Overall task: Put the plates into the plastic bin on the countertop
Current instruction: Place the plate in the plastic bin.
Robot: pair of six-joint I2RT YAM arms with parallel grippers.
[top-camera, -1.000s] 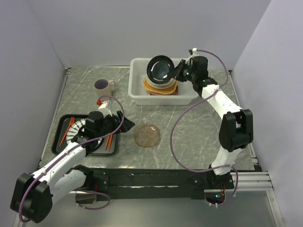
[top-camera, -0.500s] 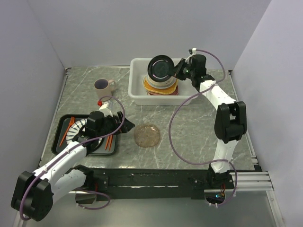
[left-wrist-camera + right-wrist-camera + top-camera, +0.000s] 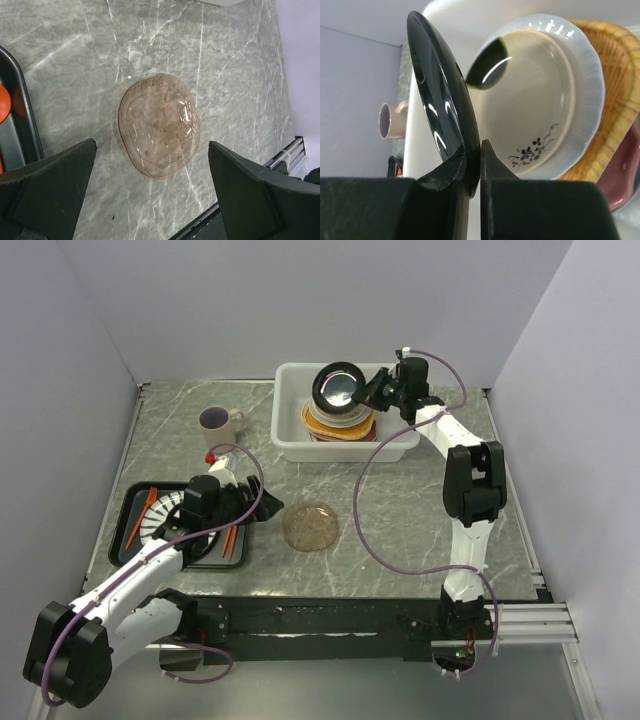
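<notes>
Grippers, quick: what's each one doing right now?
Left gripper: open, holding nothing.
Right gripper: shut on the dark plate by its rim, above the plastic bin.

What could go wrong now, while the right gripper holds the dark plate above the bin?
The right gripper pinches only the rim of the dark plate, which hangs tilted; it may slip or swing. Dropped from here, it could land edge-first on the cream-and-blue plate topping the stack in the plastic bin and chip it, or slide off crooked.
</notes>
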